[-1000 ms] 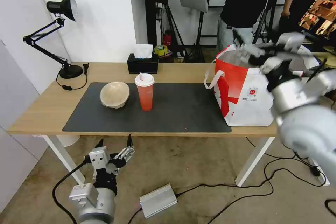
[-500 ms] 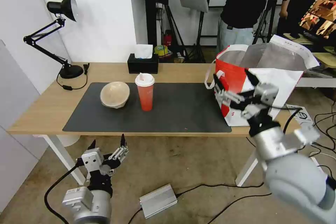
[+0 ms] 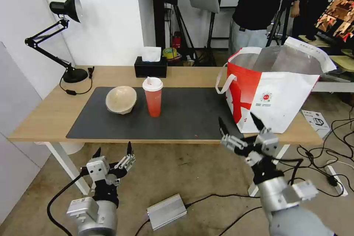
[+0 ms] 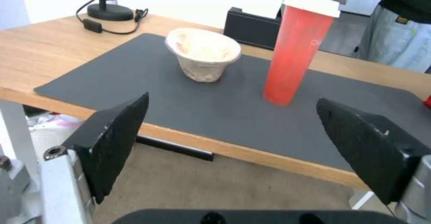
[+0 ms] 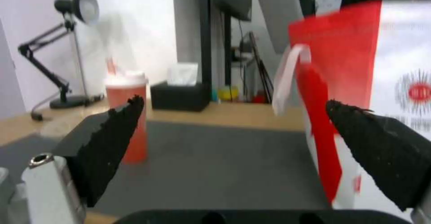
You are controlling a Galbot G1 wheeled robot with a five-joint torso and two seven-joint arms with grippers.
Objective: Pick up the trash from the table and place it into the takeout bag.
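My right gripper (image 3: 240,129) hangs above the front edge of the long light-wood table (image 3: 44,118), at about five o'clock in the head view, its two black fingers spread wide and holding nothing. My left gripper (image 3: 113,153) waits low at about seven o'clock, short of the front edge, also spread wide and empty. On the large dark grey rectangular mat (image 3: 184,114) two pieces of trash remain. The tall translucent red drink cup with a white lid (image 3: 152,97) stands upright near the mat's middle, and the beige dome-shaped bowl (image 3: 121,99) sits just beside it toward nine o'clock, apart from it. The big white-and-red takeout bag with silver foil lining (image 3: 273,96) stands open at three o'clock on the table's end. I judge the cup light but top-heavy, smooth and easily crushed, so I would pinch it gently around the middle of its wall, below the lid. The bowl looks thin, light and fairly stiff; its rim seems the surest place to take hold. Whether the cup holds liquid I cannot tell.
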